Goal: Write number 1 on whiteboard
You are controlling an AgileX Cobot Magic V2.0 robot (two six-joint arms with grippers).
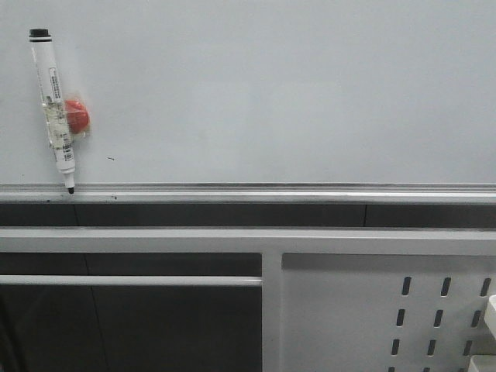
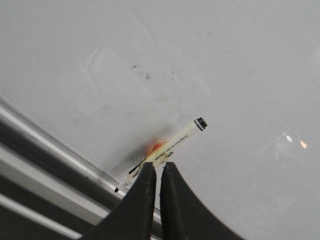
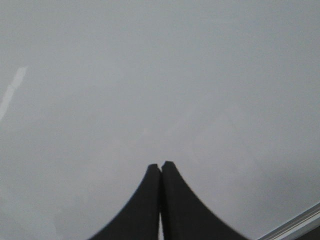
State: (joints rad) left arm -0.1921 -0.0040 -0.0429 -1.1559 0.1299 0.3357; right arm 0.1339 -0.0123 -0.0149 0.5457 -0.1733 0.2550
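The whiteboard fills the upper part of the front view, edged below by a silver rail. No number 1 stroke shows on it, only a tiny dark speck. A white marker hangs nearly upright at the far left, held by a red magnet, its black tip down on the rail. Neither gripper shows in the front view. In the left wrist view my left gripper is slightly open and empty, just short of the marker. My right gripper is shut and empty, facing the bare board.
Below the rail run dark gaps and pale metal bars. A grey metal panel with slotted holes stands at the lower right. The rail shows in the left wrist view and at a corner of the right wrist view.
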